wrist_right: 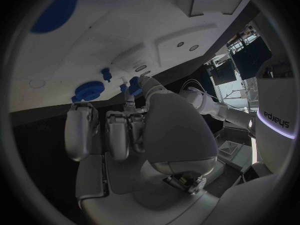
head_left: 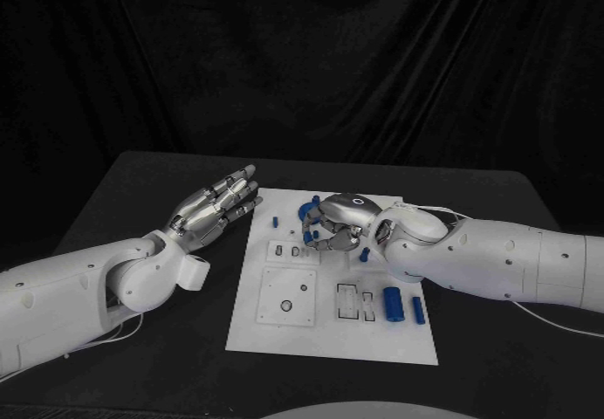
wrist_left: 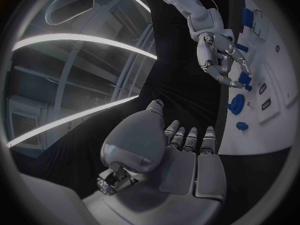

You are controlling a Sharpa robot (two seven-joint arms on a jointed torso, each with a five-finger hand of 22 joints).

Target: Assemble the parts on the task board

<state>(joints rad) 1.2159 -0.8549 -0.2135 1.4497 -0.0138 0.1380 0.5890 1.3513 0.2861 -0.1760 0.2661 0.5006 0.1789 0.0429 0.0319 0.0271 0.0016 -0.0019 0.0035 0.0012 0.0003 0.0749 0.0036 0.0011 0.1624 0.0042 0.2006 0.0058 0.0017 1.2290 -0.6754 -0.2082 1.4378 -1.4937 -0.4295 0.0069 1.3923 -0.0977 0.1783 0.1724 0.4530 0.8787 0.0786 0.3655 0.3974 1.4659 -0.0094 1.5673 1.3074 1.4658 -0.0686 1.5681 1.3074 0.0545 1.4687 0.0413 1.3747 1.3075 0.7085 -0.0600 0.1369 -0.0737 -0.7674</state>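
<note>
The right hand (head_left: 338, 223) is seen just above the centre of the head view, curled down over the upper part of the task board (head_left: 330, 340), and a small blue part (head_left: 310, 234) is pinched at its fingertips, close above the board's slots. In the right wrist view the same blue part (wrist_right: 134, 85) is seen at the fingertips, next to the white board surface; whether it already touches the board cannot be told. The long axis of the pinched part appears to run roughly upright, toward the board, so the coming move is judged to turn on lining that axis up with a recess directly beneath the fingers.

The left hand (head_left: 214, 208) is held released, fingers stretched and apart, over the black bench (head_left: 151, 175) at centre left of the head view, just off the board's upper-left corner and gripping nothing. The right hand is plainly the nearer to the work.

Two blue cylinders (head_left: 393, 305) lie flat at the lower right of the board, their long axes running up and down the frame, well apart from both hands
</note>
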